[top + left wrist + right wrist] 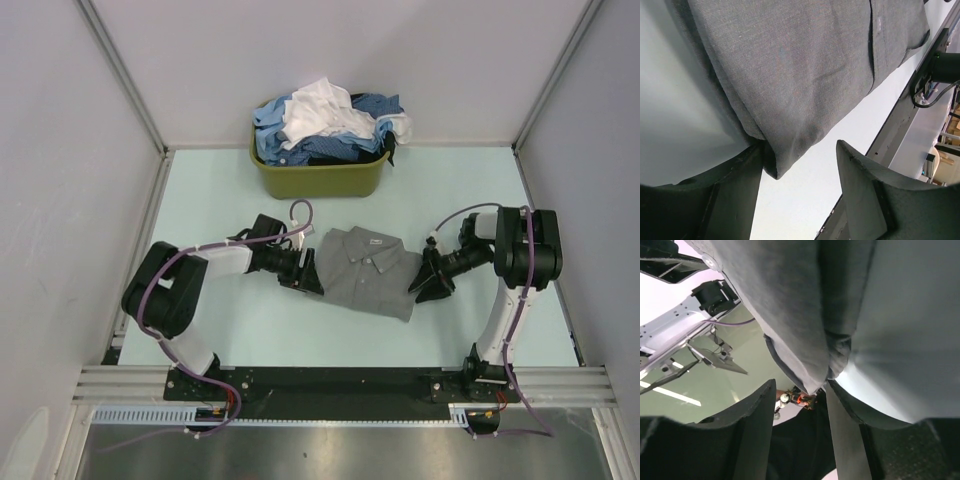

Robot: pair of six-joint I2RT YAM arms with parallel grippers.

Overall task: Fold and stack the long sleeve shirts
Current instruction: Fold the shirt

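Top external: shirts (325,125) fill the basket (320,182); left end effector (310,273) and right end effector (423,283) both gape.

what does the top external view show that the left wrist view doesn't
Only top external: the olive-green plastic basket heaped with blue and white cloth shirts. Only left wrist: a close look at a folded shirt corner lying between the spread fingers of the left end effector, beside one finger. Both: the plain mid-grey collared cloth shirt, folded on the pale table.
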